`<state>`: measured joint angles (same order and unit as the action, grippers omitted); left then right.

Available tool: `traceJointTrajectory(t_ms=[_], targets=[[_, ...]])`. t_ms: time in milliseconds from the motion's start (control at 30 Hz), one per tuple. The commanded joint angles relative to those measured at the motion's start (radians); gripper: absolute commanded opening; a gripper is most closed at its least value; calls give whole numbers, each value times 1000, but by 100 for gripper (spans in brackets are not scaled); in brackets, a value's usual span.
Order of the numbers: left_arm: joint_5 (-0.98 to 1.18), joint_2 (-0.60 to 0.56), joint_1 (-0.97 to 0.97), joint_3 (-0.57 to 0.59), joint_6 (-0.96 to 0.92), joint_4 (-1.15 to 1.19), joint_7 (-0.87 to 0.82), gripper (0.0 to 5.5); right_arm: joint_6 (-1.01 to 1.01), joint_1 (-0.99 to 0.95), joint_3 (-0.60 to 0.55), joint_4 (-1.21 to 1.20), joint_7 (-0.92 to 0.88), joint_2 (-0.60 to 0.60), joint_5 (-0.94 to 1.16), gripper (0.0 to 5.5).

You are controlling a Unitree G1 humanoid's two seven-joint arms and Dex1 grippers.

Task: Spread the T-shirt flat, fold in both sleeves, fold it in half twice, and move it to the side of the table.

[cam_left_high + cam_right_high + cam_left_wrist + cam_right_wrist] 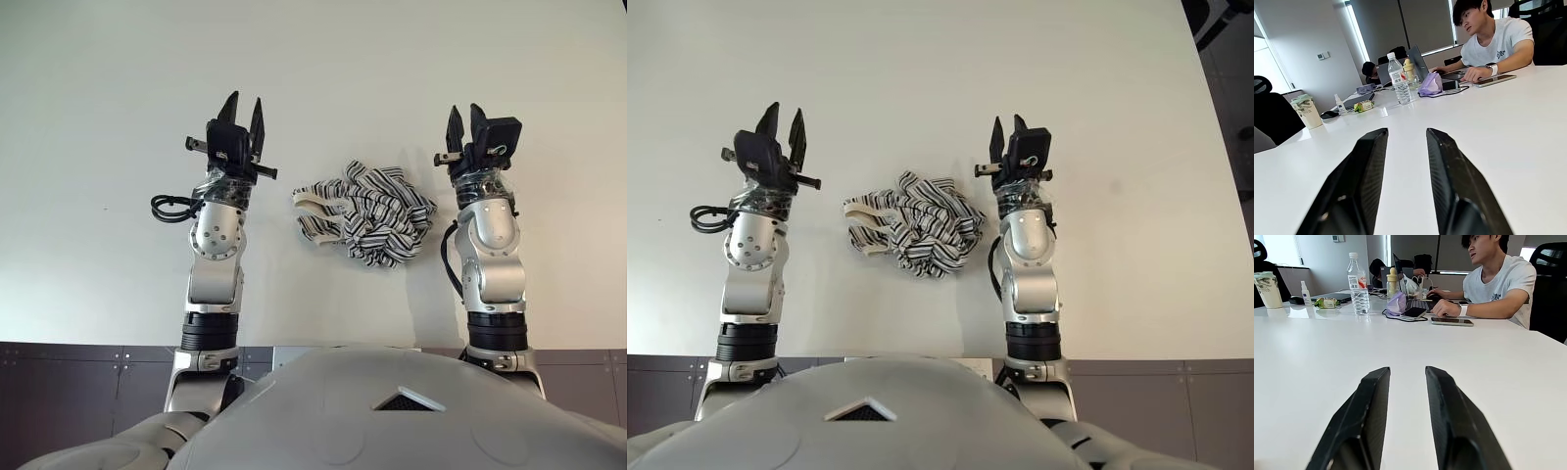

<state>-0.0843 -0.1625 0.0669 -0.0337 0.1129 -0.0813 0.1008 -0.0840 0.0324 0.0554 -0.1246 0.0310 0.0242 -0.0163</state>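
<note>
Toward the near edge of the surface (1117,147), finding the T-shirt (916,235) lying crumpled between left pincer (784,127) and right pincer (1007,137), both narrowly open, holding nothing. Judging nothing done: needing spreading, sleeve folding, two halvings, moving aside.

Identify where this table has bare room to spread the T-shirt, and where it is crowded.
Bare table lies beyond the striped T-shirt and outside both jaws. Gaps beside the T-shirt are narrow. Crowded: the far end, with water bottle, cup, phones.
</note>
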Motion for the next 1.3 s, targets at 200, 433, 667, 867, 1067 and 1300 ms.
traceJointTrajectory(t_ms=[200,433,667,867,1067,1300], targets=[[14,2,-1,-2,-27,-8,17,215,12,3,4,-15,7,-12,11,135],[-19,-31,-3,-32,-30,-18,44,230,-8,4,17,-27,29,-1,13,135],[-58,-317,-27,-196,103,34,444,230,-309,87,127,-375,648,361,407,135],[-195,-485,-30,-336,190,182,633,230,-409,79,161,-489,893,596,515,135],[-247,-556,29,-379,243,156,650,230,-167,77,329,-251,827,638,139,135],[-155,-720,198,-340,160,-50,741,230,-10,-26,194,-29,697,615,36,135]])
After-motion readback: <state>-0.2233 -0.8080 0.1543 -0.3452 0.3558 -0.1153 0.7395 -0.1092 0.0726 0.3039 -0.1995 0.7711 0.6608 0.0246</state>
